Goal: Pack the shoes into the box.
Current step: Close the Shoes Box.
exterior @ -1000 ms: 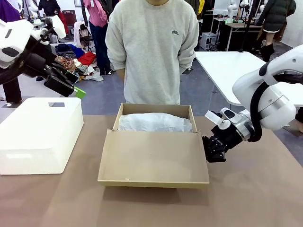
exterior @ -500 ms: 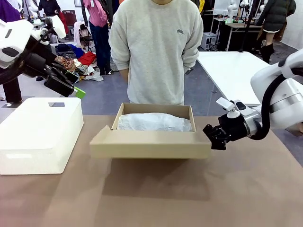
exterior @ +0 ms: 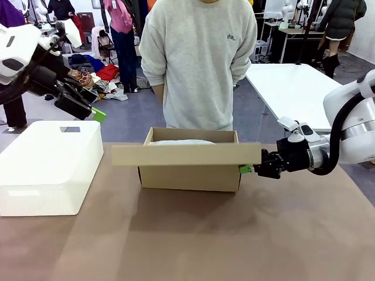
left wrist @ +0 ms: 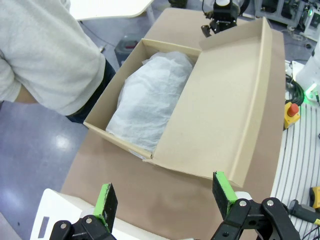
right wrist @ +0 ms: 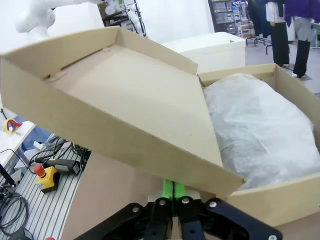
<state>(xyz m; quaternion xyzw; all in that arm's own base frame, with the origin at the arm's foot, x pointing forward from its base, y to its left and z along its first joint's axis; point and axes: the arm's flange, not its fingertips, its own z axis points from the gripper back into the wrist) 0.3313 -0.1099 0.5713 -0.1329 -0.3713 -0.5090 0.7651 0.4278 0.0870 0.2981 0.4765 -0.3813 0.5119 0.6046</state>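
Note:
The tan cardboard box (exterior: 187, 175) stands mid-table with white tissue paper (exterior: 176, 142) heaped inside. The shoes are hidden. Its hinged lid flap (exterior: 187, 154) is lifted roughly level over the front wall. My right gripper (exterior: 249, 169) is shut, its green tips pressed under the flap's right corner, holding nothing. In the right wrist view the shut gripper (right wrist: 173, 192) sits just below the flap's edge (right wrist: 130, 100), beside the tissue (right wrist: 255, 125). My left gripper (exterior: 88, 108) hangs open high at the left. Its wrist view looks past the open gripper (left wrist: 165, 195) down onto the box (left wrist: 117, 90).
A bigger white box (exterior: 50, 164) sits on the table's left side. A person in a grey sweatshirt (exterior: 199, 58) stands behind the cardboard box, hands behind the back. A white table (exterior: 287, 88) stands beyond at the right. Bare brown tabletop lies in front.
The lid flap has swung up from sloping down off the box's front rim to about level. My right gripper rose with it under its right corner. The left arm has stayed still.

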